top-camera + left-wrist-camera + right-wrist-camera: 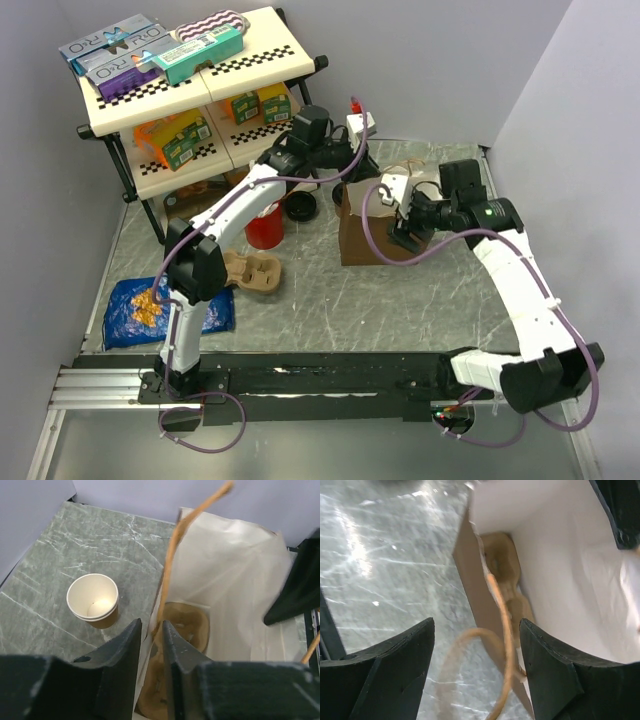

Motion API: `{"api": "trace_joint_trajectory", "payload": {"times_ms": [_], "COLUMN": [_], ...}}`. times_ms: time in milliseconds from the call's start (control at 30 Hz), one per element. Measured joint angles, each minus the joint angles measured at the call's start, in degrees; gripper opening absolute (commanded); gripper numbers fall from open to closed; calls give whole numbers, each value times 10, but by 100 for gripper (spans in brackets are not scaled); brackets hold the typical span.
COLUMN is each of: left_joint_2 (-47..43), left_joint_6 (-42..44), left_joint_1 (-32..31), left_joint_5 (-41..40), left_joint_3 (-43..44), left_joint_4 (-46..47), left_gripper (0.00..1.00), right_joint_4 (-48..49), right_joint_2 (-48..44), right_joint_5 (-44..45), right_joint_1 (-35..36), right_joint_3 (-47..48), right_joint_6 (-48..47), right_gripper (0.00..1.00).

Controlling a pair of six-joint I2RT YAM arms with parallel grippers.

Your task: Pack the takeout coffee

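The takeout coffee (300,207) shows from above as a round black lid, standing on the table left of the brown paper bag (365,240). My left gripper (343,185) is at the bag's left rim. In the left wrist view it (150,625) is nearly shut on the bag's wall (150,645). My right gripper (405,232) is at the bag's right side. In the right wrist view it (476,625) is open, with the bag's handle loop (506,645) between its fingers, untouched. A moulded cup carrier (184,624) lies in the bag.
A lidless tan cup (93,600) stands on the table beside the bag. A red cup (265,228), a second cup carrier (255,272) and a blue snack bag (165,310) lie to the left. A shelf rack (190,90) of boxes fills the back left.
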Motion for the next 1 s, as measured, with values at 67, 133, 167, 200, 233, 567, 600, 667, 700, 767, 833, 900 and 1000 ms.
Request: {"api": "trace_joint_trajectory", "payload": {"times_ms": [67, 133, 167, 200, 233, 567, 600, 667, 700, 767, 833, 900, 1000], "left_joint_2": [1, 1, 2, 2, 3, 3, 3, 3, 3, 3, 3, 3, 3], "left_joint_6": [4, 14, 20, 27, 35, 118, 125, 137, 141, 148, 156, 168, 191], "left_joint_1": [-2, -4, -6, -9, -11, -44, -46, -49, -50, -52, -55, -58, -68], "left_joint_5": [0, -1, -1, -1, -2, -28, -31, -35, -37, -42, -50, -60, -77], "left_joint_3": [7, 14, 19, 23, 25, 26, 26, 31, 33, 37, 37, 37, 37], "left_joint_4": [-10, -21, -27, -33, -40, -88, -95, -108, -113, -115, -116, -117, -127], "left_gripper": [20, 15, 12, 8, 8, 47, 44, 35, 32, 24, 18, 4, 1], "right_joint_4": [0, 0, 0, 0, 0, -5, -5, -5, -5, -4, -5, -5, -5], "right_joint_2": [-15, -31, -38, -44, -52, -118, -119, -121, -121, -125, -129, -133, -137], "right_joint_5": [-1, -3, -4, -5, -5, -5, -6, -7, -7, -7, -7, -9, -12], "right_joint_1": [11, 19, 20, 20, 20, 20, 20, 20, 20, 20, 20, 20, 20], "right_joint_3": [-2, -2, -2, -2, -3, -61, -64, -69, -70, -73, -75, -76, -75], "right_joint_6": [10, 22, 28, 32, 38, 64, 66, 71, 73, 78, 80, 82, 89], "right_gripper": [75, 75, 76, 76, 76, 77, 77, 77, 77, 77, 77, 78, 85]}}
